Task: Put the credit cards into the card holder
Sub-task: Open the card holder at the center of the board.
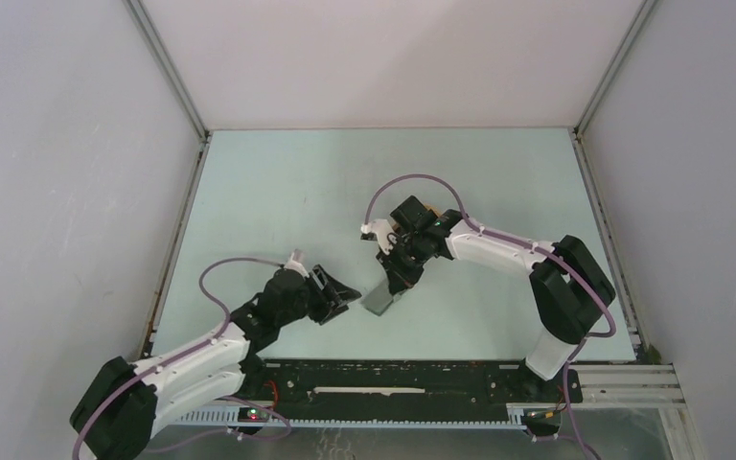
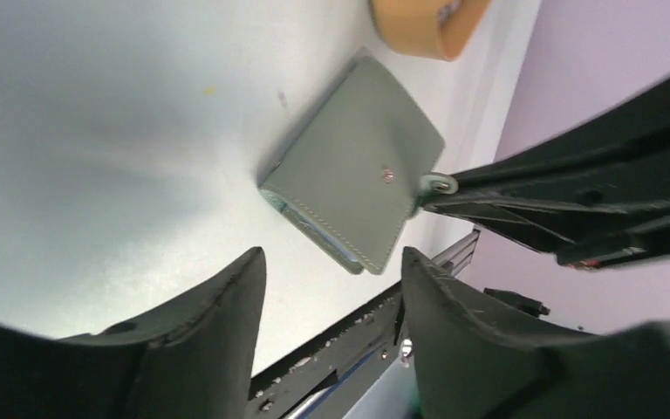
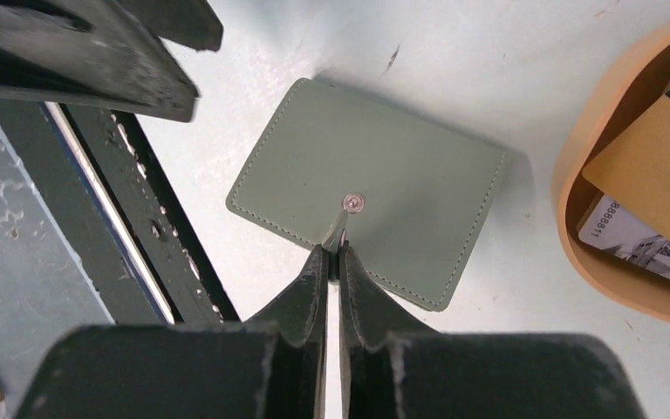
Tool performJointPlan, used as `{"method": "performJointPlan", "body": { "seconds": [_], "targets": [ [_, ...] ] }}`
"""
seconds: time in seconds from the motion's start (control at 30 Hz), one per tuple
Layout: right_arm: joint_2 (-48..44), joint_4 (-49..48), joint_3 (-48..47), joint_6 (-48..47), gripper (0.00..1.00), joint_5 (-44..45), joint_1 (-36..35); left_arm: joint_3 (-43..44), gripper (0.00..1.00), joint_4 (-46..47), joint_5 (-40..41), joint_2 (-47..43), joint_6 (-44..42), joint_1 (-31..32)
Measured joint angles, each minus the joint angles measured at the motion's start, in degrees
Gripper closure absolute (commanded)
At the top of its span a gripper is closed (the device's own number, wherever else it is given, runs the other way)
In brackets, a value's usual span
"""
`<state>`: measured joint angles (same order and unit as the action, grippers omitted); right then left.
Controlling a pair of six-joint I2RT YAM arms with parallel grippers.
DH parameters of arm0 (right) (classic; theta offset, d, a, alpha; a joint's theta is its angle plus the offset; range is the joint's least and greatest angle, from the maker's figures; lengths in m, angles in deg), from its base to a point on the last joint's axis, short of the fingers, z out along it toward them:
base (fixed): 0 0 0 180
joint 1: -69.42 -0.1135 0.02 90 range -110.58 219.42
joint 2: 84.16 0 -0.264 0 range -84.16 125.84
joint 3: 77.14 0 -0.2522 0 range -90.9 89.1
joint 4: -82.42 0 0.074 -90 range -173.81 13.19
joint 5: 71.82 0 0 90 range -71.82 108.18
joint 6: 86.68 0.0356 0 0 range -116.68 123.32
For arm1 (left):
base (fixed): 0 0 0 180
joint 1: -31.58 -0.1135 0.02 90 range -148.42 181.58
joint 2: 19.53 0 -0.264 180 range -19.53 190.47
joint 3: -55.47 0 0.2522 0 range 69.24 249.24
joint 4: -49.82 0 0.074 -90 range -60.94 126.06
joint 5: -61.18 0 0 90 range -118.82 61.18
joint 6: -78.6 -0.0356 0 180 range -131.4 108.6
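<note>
Flat grey-green stitched fold-over card holder (image 3: 375, 196), pinched at its small snap tab (image 2: 436, 183) by the black two-finger right gripper (image 3: 333, 253).
The card holder is folded shut, on the pale green table (image 3: 488, 52) near its front edge. Just beside it, an orange oval tray (image 3: 576, 218) contains the tan, whitish and black plastic credit cards (image 3: 654, 166). The black left gripper (image 2: 331, 262) hovers near the card holder, jaws apart, gripping nothing.

The left arm (image 1: 201, 359) reaches low toward the middle, with the 2 fingers of the left gripper (image 1: 343, 295) apart around nothing. The right arm (image 1: 498, 251) folds inward, and the right gripper (image 3: 333, 253) angles down, pinching the tab of the card holder (image 3: 393, 175)
</note>
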<state>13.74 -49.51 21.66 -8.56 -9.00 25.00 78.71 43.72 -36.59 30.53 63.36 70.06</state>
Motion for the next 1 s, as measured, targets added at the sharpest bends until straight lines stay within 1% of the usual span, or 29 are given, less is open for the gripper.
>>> {"method": "performJointPlan", "body": {
  "seconds": [0.13, 0.3, 0.47, 0.57, 0.67, 0.73, 0.87, 0.93, 1.0],
  "targets": [
    [-1.1, 0.6, 1.2, -2.1, 0.96, -4.0, 1.9, 2.7, 0.28, -4.0, -0.3, -3.7, -8.0, 0.0],
    [-2.4, 0.8, 1.5, -3.6, 0.95, -8.5, 4.2, 5.2, 0.24, -4.5, -1.3, -3.8, -22.0, 0.9],
    [-2.5, 0.9, 1.5, -4.4, 0.95, -11.7, 5.4, 6.5, 0.16, -3.3, 2.2, -3.2, -34.4, 6.7],
    [-2.5, 0.9, 1.5, -4.6, 0.95, -12.6, 5.4, 6.5, 0.16, -0.9, 4.9, -1.6, -39.5, 9.6],
    [-2.5, 1.0, 1.5, -4.6, 0.95, -13.4, 5.5, 6.7, 0.16, 1.1, 6.5, 1.3, -42.8, 10.9],
    [-2.5, 1.1, 1.5, -4.6, 0.95, -13.7, 5.5, 7.3, 0.17, 1.6, 6.9, 3.3, -44.0, 11.2],
    [-2.5, 1.1, 1.5, -4.7, 0.95, -14.3, 5.7, 9.9, 0.21, 2.1, 7.6, 8.2, -45.3, 11.3],
    [-2.5, 1.1, 1.5, -4.7, 0.95, -14.5, 5.7, 11.5, 0.26, 2.3, 7.6, 10.6, -45.4, 11.3],
    [-2.5, 1.1, 1.5, -4.7, 0.95, -14.7, 5.7, 12.8, 0.34, 2.6, 7.6, 12.7, -45.4, 11.3]
  ]
}}
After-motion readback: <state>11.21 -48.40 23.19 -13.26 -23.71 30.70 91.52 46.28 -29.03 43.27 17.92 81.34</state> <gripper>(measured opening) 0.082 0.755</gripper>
